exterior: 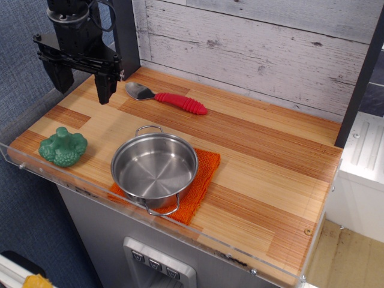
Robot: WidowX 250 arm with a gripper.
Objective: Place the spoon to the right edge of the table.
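Observation:
The spoon [171,98] lies flat near the back of the wooden table [264,174], silver bowl to the left, ribbed red handle pointing right. My gripper [82,85] hangs above the table's back left corner, just left of the spoon's bowl. Its two black fingers [104,87] stand apart, open and empty. It does not touch the spoon.
A steel pot [155,168] with two handles stands on an orange woven cloth [201,180] near the front edge. A green broccoli toy [63,146] sits at the front left. A clear acrylic rim [180,231] runs along the front. A whitewashed plank wall [252,48] backs the table.

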